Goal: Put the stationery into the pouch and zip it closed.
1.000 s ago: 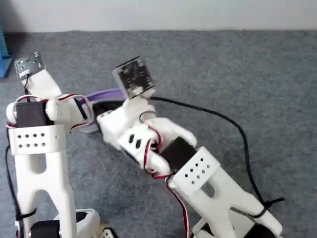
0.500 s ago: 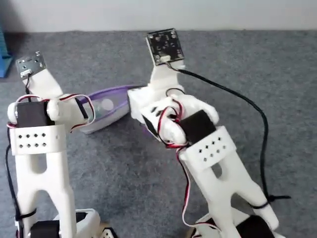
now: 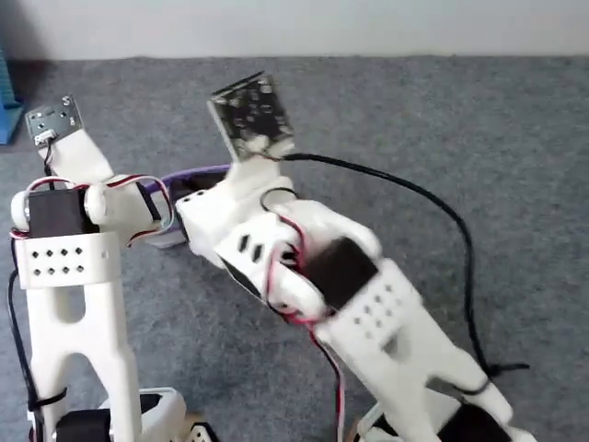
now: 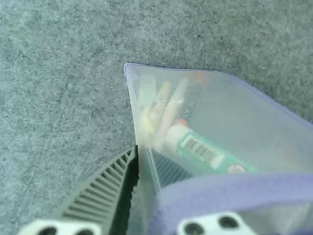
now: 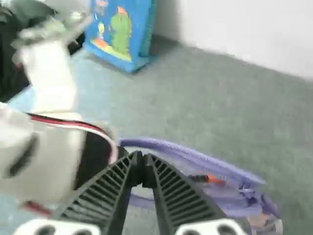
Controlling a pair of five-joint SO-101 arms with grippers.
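The pouch (image 4: pixel 230 112) is translucent with a purple zipper rim (image 4: pixel 230 188). Inside lie pale pens (image 4: pixel 161 110) and a green-labelled tube (image 4: pixel 203 151). My left gripper (image 4: pixel 138 154) is shut on the pouch's side near its mouth. In the high view the purple rim (image 3: pixel 198 173) peeks out between the two arms, and the right arm (image 3: pixel 276 249) covers most of it. My right gripper (image 5: pixel 142 159) is shut, its tips over the gaping mouth; I cannot tell whether it pinches anything. An orange item (image 5: pixel 203 178) shows inside.
Grey carpet covers the table (image 3: pixel 479 129). A blue printed box (image 5: pixel 122 29) stands at the far left by the white wall, its corner (image 3: pixel 7 110) at the high view's edge. The right arm's black cable (image 3: pixel 442 230) loops over the carpet on the right.
The right arm swung right half a second ago, uncovering the pouch, and has swung back left over it. The left arm has kept still with the pouch in its grip.
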